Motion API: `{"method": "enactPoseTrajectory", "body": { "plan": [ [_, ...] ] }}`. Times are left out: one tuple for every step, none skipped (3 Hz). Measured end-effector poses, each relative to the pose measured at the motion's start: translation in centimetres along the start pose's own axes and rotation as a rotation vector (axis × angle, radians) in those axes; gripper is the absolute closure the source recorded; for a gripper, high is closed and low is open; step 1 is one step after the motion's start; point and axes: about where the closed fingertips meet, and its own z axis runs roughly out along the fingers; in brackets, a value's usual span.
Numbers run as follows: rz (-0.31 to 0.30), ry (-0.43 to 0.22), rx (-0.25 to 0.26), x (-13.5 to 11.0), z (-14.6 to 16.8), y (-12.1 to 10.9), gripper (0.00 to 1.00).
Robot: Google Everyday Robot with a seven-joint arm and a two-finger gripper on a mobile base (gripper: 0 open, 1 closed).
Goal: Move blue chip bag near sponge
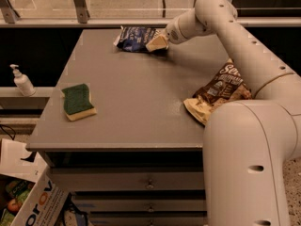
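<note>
The grey table (141,93) carries everything, and the robot's arm (235,36) reaches over its far side. A brown bag (218,91) lies to the near right of the gripper (156,43) and is not needed. The blue chip bag (134,36) lies just left of the gripper, touching it. The sponge (77,101) is well apart, to the near left. I cannot tell whether the gripper grips the bag. I judge this is the grasping step. Next it needs a firm hold, then a carry toward the sponge.

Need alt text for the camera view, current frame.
The robot's hand is at a crinkled navy-blue foil chip bag at the far edge of a grey table. A green-topped yellow rectangular sponge lies front left; a brown-and-cream snack bag lies right.
</note>
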Motion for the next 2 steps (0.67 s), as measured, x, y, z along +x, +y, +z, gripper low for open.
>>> {"method": "enactPoseTrajectory", "body": {
  "plan": [
    [0.005,0.005,0.013,1.0,-0.9,-1.0,0.65],
    [-0.006,-0.005,0.008,1.0,-2.2,-1.1,0.88]
  ]
}}
